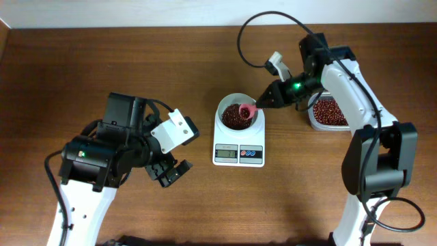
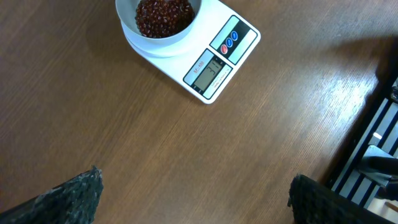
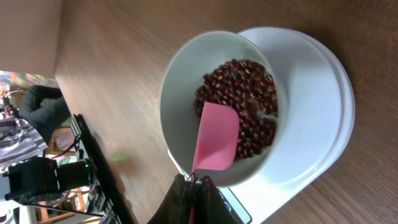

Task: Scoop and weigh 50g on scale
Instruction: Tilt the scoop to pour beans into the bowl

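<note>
The white scale stands mid-table with a round white bowl on top. Dark red-brown beans lie heaped in the bowl. My right gripper is shut on the handle of a pink spoon, whose turned-over head hangs over the beans at the bowl's right side. My left gripper stands open above bare table, left of the scale, with nothing between its fingers.
A clear tub of more beans sits at the right, behind my right arm. A black cable loops above the bowl. The table's edge and dark stands show in the left wrist view.
</note>
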Controlling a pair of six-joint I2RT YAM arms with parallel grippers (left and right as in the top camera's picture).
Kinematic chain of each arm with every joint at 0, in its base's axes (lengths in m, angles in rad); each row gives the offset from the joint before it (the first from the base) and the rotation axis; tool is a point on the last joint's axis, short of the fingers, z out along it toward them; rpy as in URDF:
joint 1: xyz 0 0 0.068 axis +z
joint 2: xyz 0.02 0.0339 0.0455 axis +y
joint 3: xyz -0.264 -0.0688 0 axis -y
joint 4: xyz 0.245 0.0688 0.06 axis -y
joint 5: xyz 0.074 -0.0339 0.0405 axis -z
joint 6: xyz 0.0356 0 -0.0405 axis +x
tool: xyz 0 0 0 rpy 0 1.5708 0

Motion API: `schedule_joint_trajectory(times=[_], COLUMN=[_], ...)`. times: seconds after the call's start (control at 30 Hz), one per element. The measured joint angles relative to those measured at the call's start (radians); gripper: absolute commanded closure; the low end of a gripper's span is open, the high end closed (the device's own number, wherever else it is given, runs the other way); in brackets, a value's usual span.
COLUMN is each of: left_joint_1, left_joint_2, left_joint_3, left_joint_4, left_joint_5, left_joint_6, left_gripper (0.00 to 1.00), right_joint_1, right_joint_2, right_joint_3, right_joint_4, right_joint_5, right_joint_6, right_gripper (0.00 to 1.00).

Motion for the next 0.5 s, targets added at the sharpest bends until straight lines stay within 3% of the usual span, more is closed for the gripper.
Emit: schedule_joint_trajectory(times=[0.5], left_joint_1=[0.000], left_joint_2=[0.000], left_joint_3=[0.000], left_joint_4=[0.000], left_joint_5=[0.000], left_joint_6=[0.000], left_gripper=[0.01], right_joint_1=[0.140], right_joint_2=[0.000], right_joint_3=[0.180], right_joint_4=[-0.080], right_joint_5=[0.353], right_joint_6=[0.079], right_gripper=[0.96])
